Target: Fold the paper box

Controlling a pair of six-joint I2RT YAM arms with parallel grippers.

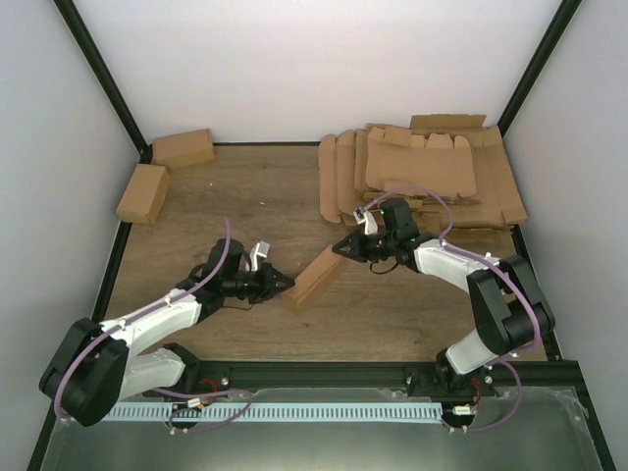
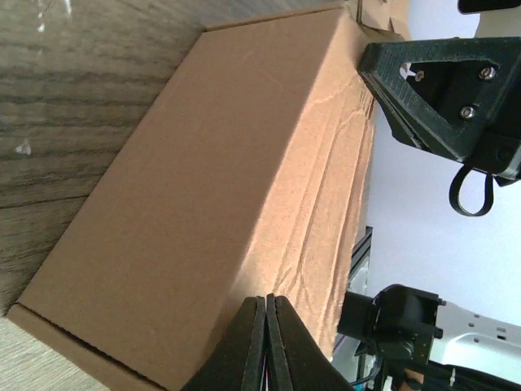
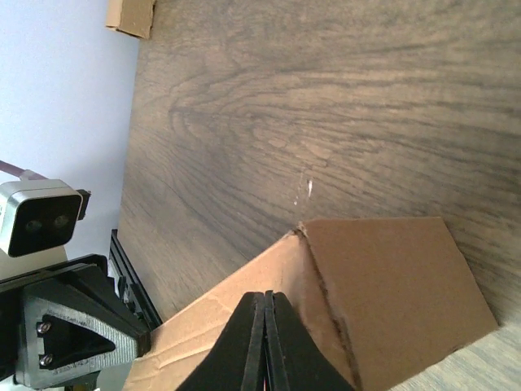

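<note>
The paper box [image 1: 315, 279] is a closed brown oblong box lying on the table between the two arms. It fills the left wrist view [image 2: 220, 187] and shows in the right wrist view [image 3: 358, 309]. My left gripper [image 1: 287, 286] is shut and empty, its tips against the box's near-left end [image 2: 267, 298]. My right gripper [image 1: 339, 248] is shut and empty, its tips at the box's far-right end [image 3: 264, 295]. The two grippers face each other with the box between them.
A pile of flat brown cardboard blanks [image 1: 422, 172] lies at the back right. Two finished brown boxes stand at the back left, one by the wall [image 1: 183, 148] and one nearer [image 1: 143, 193]. The frame rail [image 1: 324, 373] runs along the near edge.
</note>
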